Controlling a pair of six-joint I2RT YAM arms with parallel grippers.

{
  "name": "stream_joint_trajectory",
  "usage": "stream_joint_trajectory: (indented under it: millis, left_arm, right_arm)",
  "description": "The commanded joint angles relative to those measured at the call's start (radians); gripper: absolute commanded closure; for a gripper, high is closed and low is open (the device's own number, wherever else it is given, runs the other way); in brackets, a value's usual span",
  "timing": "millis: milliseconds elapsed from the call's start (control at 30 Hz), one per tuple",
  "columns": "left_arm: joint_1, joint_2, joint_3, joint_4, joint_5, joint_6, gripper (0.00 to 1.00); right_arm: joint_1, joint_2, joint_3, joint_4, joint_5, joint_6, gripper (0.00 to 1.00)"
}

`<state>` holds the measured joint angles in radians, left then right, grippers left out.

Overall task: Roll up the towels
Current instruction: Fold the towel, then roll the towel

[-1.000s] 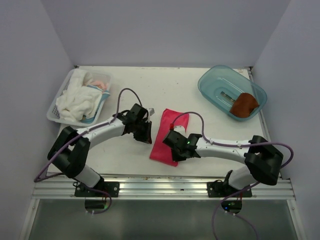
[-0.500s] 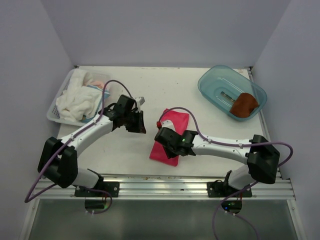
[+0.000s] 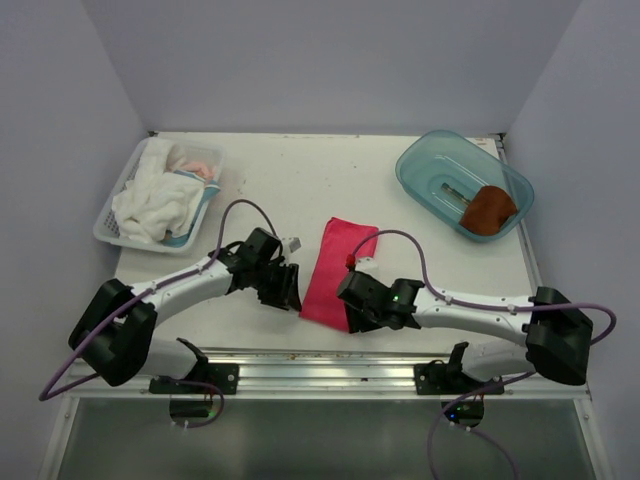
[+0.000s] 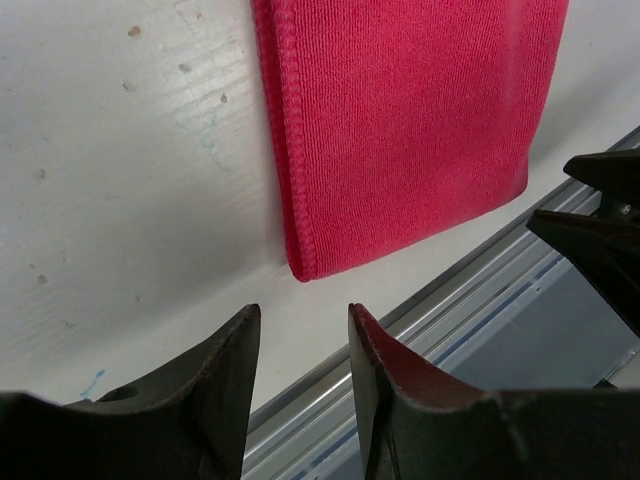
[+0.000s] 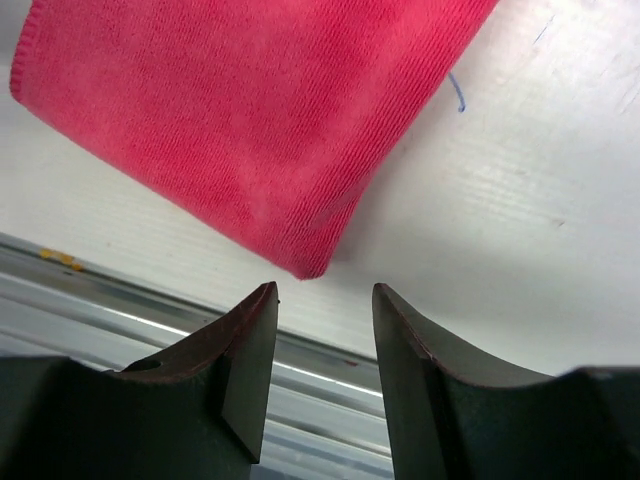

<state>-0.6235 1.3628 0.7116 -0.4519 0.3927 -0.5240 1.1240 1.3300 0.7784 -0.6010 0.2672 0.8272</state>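
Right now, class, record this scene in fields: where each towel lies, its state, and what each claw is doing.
pink-red towel: flat, unrolled, mid-table by the near edge
rust-brown towel: bunched in the blue tub, far right
left claw: open, empty, just short of the pink-red towel's near left corner
right claw: open, empty, just short of its near right corner
rolling: not yet started

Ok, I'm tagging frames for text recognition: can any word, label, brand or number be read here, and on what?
None can be read.
The pink-red towel, rust-brown towel, blue tub and white basket show no print.
The table bears only a blue pen squiggle, not a letter.
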Motion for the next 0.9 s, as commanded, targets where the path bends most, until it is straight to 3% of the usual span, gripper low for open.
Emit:
stream_joint_trajectory:
  millis: [0,533,867]
  left_arm:
    - [-0.002,-0.007,-0.024,0.136,0.031,-0.037,0.55]
    - [-0.022,0.104,-0.044,0.171,0.048,-0.011,0.56]
    - [-0.044,0.139,-0.057,0.205,0.064,-0.025,0.64]
  right_arm:
    - [0.003,-0.066,-0.063,0.139,-0.065,0.174,0.53]
    - [0.003,0.02,-0.105,0.21,-0.065,0.201,0.54]
    - [0.003,0.021,-0.117,0.193,-0.042,0.21,0.55]
